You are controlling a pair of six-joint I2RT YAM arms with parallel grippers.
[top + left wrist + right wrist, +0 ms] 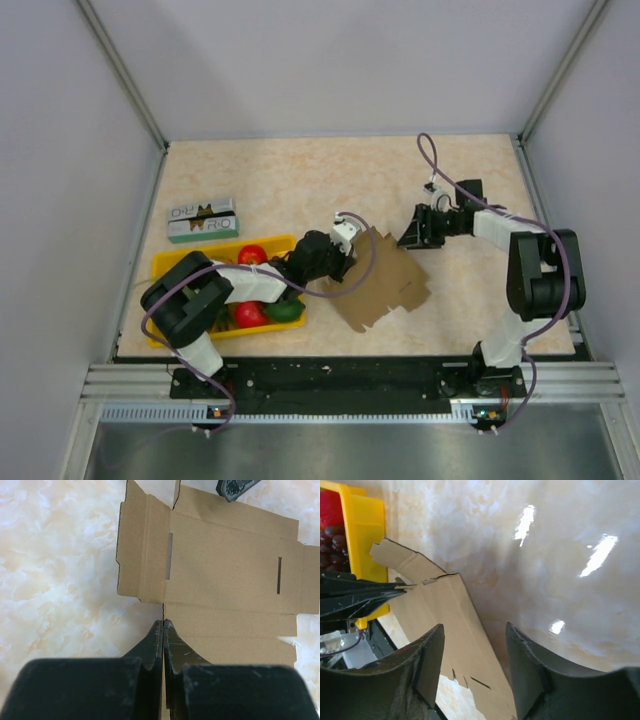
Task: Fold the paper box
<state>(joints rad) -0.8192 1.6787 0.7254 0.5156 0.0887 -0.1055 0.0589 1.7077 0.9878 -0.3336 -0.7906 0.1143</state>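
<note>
**A:** What do we see, starting at the left?

**B:** The yellow tray (pixel 160 266) is our marker. Just behind it lies a green-and-white carton (pixel 203 221). Inside the tray we count 2 red fruits (pixel 252 255) and 1 green one (pixel 285 311).

**A:** And the left gripper (pixel 163 625)?

**B:** It is just right of the tray, fingers pressed together, tips touching the edge of the paper box (pixel 390 285). We cannot tell whether card sits between them.

**A:** The box itself?

**B:** An unfolded brown sheet on the table (pixel 300 170), right of the tray.

**A:** The right gripper (pixel 475 630)?

**B:** Farthest from the tray, fingers spread and empty, at the sheet's far side.
</note>
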